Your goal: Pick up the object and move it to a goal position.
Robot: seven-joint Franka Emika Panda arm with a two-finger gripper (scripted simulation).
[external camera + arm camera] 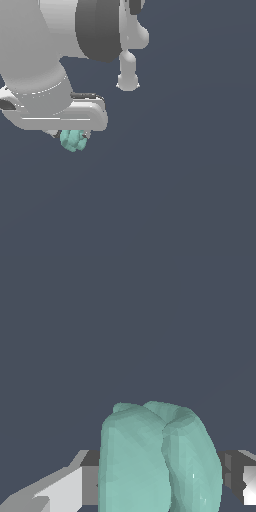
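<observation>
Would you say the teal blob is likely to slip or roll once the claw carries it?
The blob looks rigid: its lobes keep their shape between the claw fingers. Its rounded, uneven sides could let it twist in the grip. If released, it would probably roll a little.

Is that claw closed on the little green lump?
Yes, shut on it: the teal object sits between the gripper fingers.

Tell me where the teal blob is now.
In the exterior view's left half, the teal blob sits between the fingers of the white gripper, just under the hand.
</observation>
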